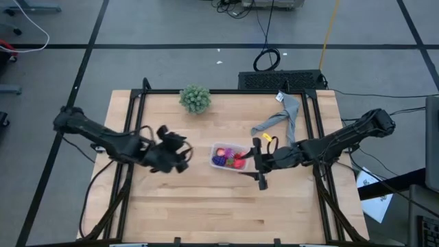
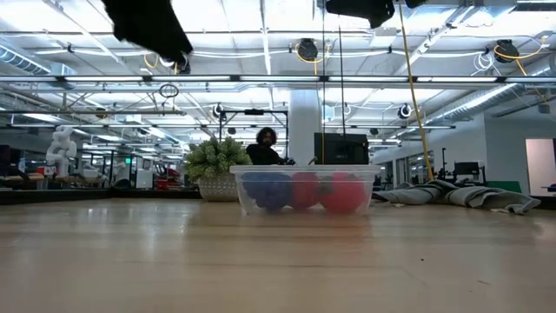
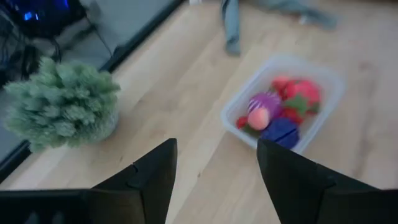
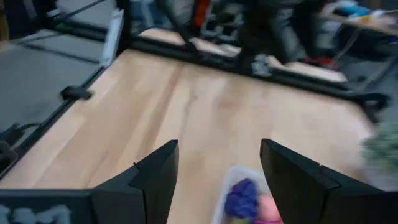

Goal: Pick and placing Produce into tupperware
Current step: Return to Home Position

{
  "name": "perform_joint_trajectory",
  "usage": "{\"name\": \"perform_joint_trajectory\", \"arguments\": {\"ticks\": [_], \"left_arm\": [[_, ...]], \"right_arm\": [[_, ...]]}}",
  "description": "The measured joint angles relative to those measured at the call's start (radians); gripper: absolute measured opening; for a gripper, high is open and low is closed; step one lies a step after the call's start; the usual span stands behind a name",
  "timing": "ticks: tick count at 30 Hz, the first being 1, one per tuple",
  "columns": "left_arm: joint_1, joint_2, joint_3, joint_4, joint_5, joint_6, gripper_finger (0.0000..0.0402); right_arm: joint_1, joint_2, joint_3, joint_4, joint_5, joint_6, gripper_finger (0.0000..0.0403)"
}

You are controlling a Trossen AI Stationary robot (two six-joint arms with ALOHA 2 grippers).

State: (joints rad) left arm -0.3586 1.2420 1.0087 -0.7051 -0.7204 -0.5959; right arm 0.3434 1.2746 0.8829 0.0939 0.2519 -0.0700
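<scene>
The clear tupperware point(image 1: 215, 151) stands on the wooden table, near its middle. Inside it lies the produce point(image 1: 231, 158): red strawberry-like pieces point(image 3: 301, 93), a magenta ball with a pink piece point(image 3: 261, 109) and a dark purple cluster point(image 3: 281, 130). My left gripper point(image 1: 182, 155) hovers open just left of the tupperware point(image 3: 292, 63), above the table. On the container's right side, my right gripper point(image 1: 254, 163) hovers open; its wrist view shows the purple cluster point(image 4: 241, 195) below and ahead. In the low view the tupperware point(image 2: 304, 176) rests flat on its base, both arms high above it.
A green bushy plant point(image 1: 195, 98) stands near the table's far edge, left of the middle. A grey cloth point(image 1: 282, 121) lies at the far right. Dark frame rails point(image 1: 134, 123) run along both sides. Bare wood stretches along the near half point(image 1: 219, 213). A person point(image 2: 265, 146) shows in the room behind.
</scene>
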Motion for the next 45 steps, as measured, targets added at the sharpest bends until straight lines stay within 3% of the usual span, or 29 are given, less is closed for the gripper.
{"name": "perform_joint_trajectory", "arguments": {"ticks": [5,10,15,18,22,29,35,39,42,45], "left_arm": [[-0.156,-0.118,0.001,-0.071,-0.134,-0.045,0.0228],[-0.324,-0.197,0.000,-0.192,-0.263,-0.119,0.0228],[-0.483,-0.258,-0.066,-0.323,-0.490,-0.351,0.0228],[-0.541,-0.289,-0.176,-0.303,-0.520,-0.471,0.0228],[-0.560,-0.281,-0.350,-0.100,-0.513,-0.496,0.0228],[-0.471,-0.266,-0.566,0.404,-0.423,-0.260,0.0228],[-0.286,-0.269,-0.708,0.746,-0.285,-0.023,0.0228],[-0.136,-0.280,-0.766,0.872,-0.162,0.115,0.0228],[-0.035,-0.328,-0.791,0.891,-0.124,0.179,0.0228],[0.033,-0.425,-0.796,0.891,-0.093,0.254,0.0228]], "right_arm": [[-0.004,-0.096,0.000,-0.024,0.120,-0.003,0.0219],[0.002,-0.241,0.000,-0.170,0.114,-0.024,0.0219],[0.019,-0.374,-0.029,-0.275,0.113,0.042,0.0219],[0.031,-0.443,-0.124,-0.213,0.113,0.045,0.0219],[0.030,-0.532,-0.304,-0.036,0.111,0.084,0.0219],[-0.033,-0.615,-0.571,0.281,0.111,0.103,0.0219],[-0.157,-0.630,-0.660,0.335,0.111,0.088,0.0219],[-0.236,-0.632,-0.671,0.336,0.110,0.084,0.0219],[-0.291,-0.650,-0.671,0.336,0.103,0.076,0.0219],[-0.339,-0.700,-0.672,0.336,0.017,0.078,0.0219]]}}
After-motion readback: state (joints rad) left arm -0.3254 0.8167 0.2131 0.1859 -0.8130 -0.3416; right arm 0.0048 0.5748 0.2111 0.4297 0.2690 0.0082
